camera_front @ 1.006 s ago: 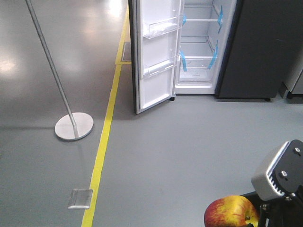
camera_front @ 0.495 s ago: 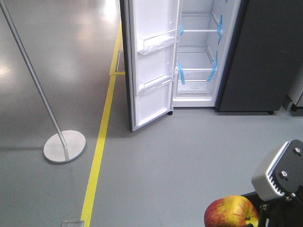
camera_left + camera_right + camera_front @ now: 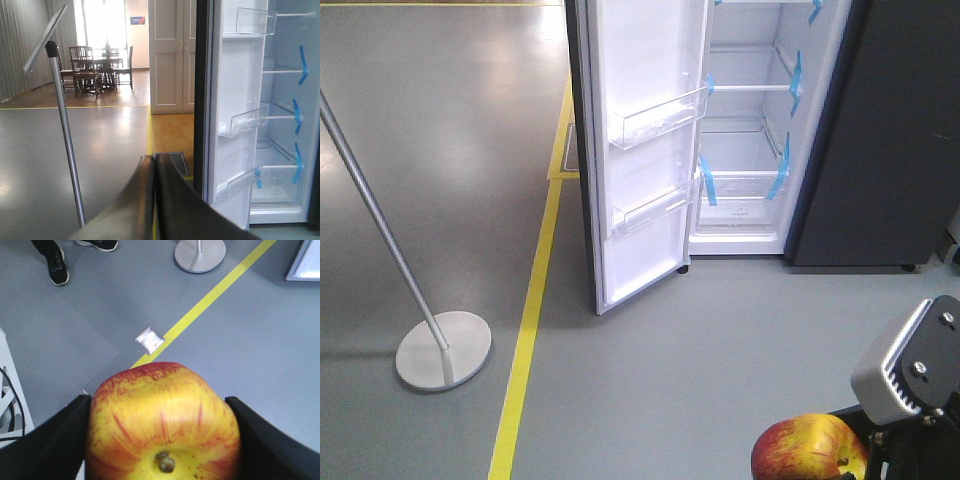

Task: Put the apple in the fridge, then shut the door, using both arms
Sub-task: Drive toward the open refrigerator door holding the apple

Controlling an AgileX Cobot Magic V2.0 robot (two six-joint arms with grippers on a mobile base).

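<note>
— What lies ahead of the robot?
— A grey floor (image 3: 740, 330). At left stands a pole stand (image 3: 442, 350), then a yellow line (image 3: 525, 340), then the door (image 3: 645, 200) swung open beside the fridge (image 3: 750, 140).
— And the claws?
— The left gripper (image 3: 153, 165) has its fingers pressed together, holding nothing. The right gripper (image 3: 160, 440) is clamped on the apple (image 3: 162, 400), near right, well apart from the fridge.

An indoor test hall staged like a home: polished grey floor (image 3: 740, 340) with yellow lane tape (image 3: 526, 340), a fridge (image 3: 745, 130), far dining chairs (image 3: 82, 67).
</note>
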